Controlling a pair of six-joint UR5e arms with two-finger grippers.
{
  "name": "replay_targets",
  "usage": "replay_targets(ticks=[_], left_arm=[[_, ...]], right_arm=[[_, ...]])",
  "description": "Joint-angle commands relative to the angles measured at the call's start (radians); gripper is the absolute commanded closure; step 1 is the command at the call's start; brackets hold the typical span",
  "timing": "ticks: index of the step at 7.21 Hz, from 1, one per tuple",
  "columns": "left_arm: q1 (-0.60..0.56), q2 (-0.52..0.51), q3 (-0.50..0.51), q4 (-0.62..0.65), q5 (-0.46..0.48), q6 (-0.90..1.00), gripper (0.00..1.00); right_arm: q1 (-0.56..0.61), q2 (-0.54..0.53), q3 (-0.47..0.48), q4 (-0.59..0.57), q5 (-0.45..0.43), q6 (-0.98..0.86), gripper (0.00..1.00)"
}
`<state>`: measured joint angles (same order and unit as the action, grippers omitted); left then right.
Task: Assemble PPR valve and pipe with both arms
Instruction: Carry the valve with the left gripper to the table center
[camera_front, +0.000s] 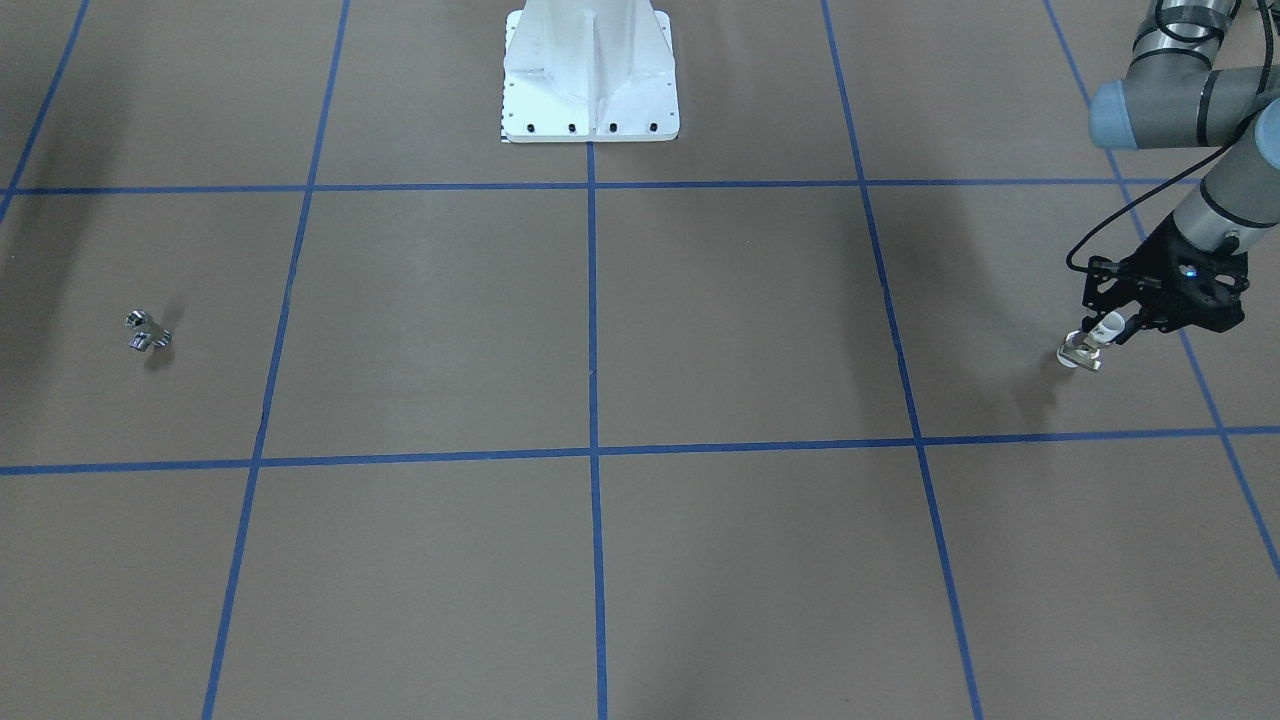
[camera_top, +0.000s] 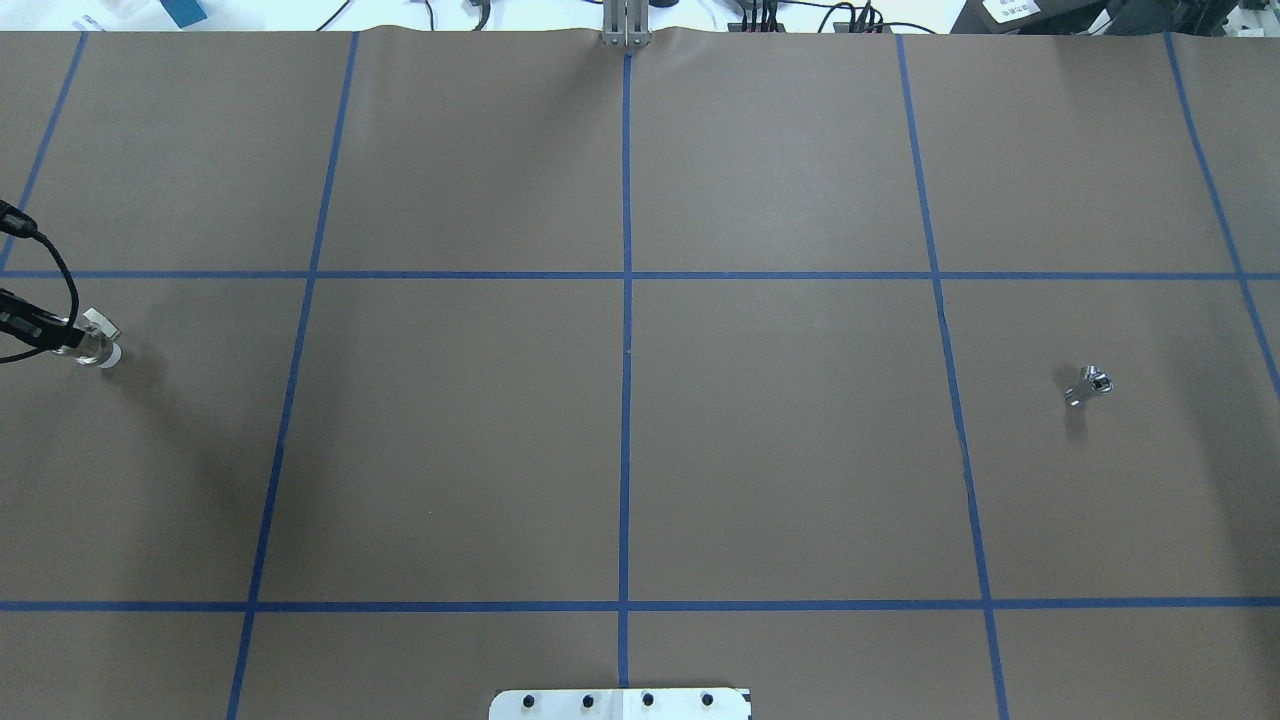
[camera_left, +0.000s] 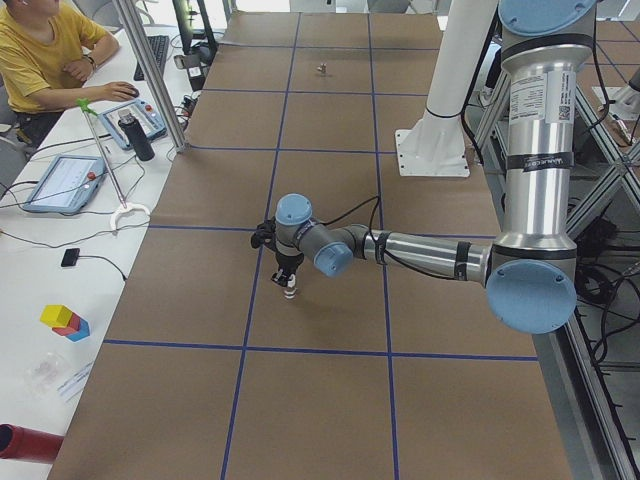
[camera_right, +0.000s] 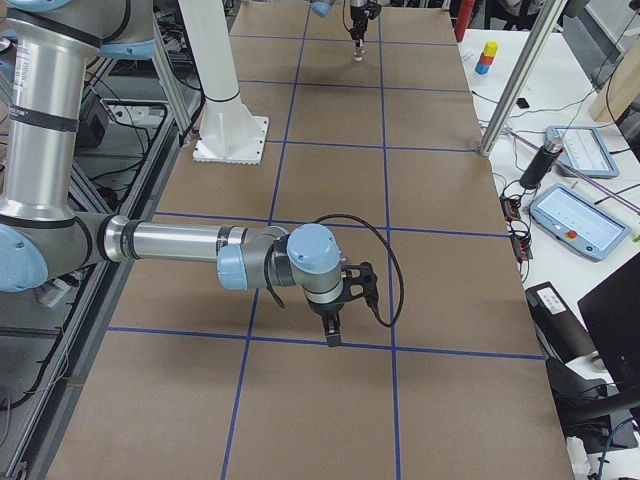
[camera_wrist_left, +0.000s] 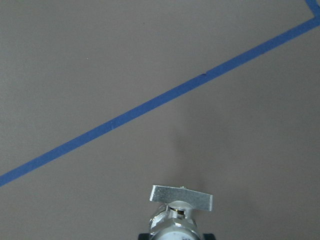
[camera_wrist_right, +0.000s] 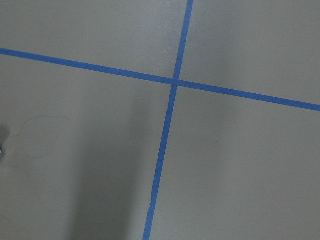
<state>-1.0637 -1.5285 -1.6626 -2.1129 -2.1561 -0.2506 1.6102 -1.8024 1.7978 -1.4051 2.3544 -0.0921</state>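
1 white pedestal stands mid robot-side edge of the blue-taped table. Near the left edge, the left gripper clamps 1 handled valve. 1 small metal fitting lies near the right edge. Right gripper jaws: open.

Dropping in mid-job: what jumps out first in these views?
The left gripper is shut on a silver metal valve with a white plastic end, low over the brown table with blue tape grid at its far left. A small silver metal fitting lies alone on the table's right side. The right gripper hangs above the table; it is open.
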Motion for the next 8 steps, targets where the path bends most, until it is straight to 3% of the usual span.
replay_targets(ticks=[1,3,5,8], left_arm=[[0.001,-0.007,-0.035,0.013,-0.01,-0.002,1.0],[0.001,-0.072,-0.057,0.059,-0.036,-0.062,1.0],[0.013,-0.261,-0.06,0.201,-0.034,-0.195,1.0],[0.238,-0.512,-0.059,0.362,0.066,-0.479,1.0]], right_arm=[[-0.001,0.0,0.0,0.0,-0.001,0.0,0.0],[-0.004,0.0,0.0,0.0,0.0,0.0,0.0],[-0.006,0.0,0.0,0.0,0.0,0.0,0.0],[-0.007,0.0,-0.002,0.0,0.0,0.0,0.0]])
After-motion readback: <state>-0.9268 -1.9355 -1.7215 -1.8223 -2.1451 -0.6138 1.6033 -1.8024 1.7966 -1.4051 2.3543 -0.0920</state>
